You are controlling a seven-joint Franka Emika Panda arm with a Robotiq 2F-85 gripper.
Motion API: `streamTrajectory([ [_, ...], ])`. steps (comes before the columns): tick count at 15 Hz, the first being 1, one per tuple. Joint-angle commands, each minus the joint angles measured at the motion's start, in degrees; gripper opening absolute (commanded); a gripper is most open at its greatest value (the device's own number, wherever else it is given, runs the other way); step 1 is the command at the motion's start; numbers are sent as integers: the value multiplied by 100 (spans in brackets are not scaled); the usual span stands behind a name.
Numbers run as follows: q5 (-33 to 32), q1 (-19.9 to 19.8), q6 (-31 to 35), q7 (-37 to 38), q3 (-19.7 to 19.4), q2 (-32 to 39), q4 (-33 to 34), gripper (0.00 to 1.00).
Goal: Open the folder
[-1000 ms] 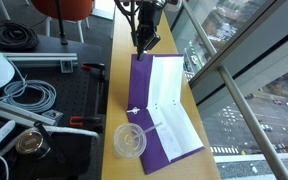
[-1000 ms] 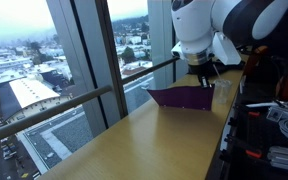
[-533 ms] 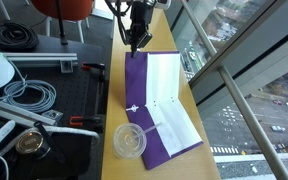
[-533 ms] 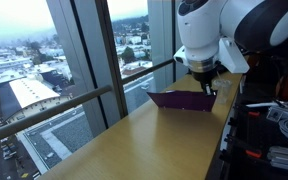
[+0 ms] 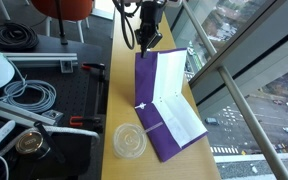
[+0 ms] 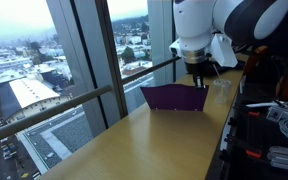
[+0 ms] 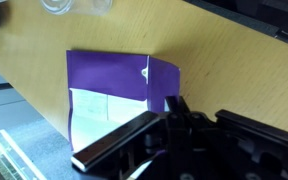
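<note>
The purple folder (image 5: pixel 164 125) lies on the wooden counter with its white sheet (image 5: pixel 174 95) showing. Its cover (image 5: pixel 144 80) is lifted and stands up along the spine. My gripper (image 5: pixel 147 45) is at the folder's far end, shut on the top edge of the cover. In an exterior view the raised cover (image 6: pixel 174 97) hangs below the gripper (image 6: pixel 196 82). In the wrist view the folder (image 7: pixel 109 72) and its sheet (image 7: pixel 92 108) lie in front of the closed fingers (image 7: pixel 174 106).
A clear round cup with a straw (image 5: pixel 130 140) stands by the folder's near corner and shows in the wrist view (image 7: pixel 74 5). A metal railing (image 5: pixel 219 70) runs along the counter's edge. Cables and equipment (image 5: pixel 24 95) cover the black table alongside.
The gripper swung toward the black table, then back toward the railing with the cover. The cover now stands about as high as a second ago.
</note>
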Motion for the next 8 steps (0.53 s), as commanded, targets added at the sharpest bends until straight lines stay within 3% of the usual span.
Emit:
streamTrajectory([
  [1, -63, -66, 191, -37, -43, -83, -84, 0],
  [3, -19, -82, 239, -29, -36, -100, -104, 5],
  [4, 39, -91, 247, -82, -29, -127, -117, 27],
  [6, 168, -100, 256, -110, -19, -193, -114, 32],
  [8, 472, -123, 257, -256, 4, -316, -80, 46],
])
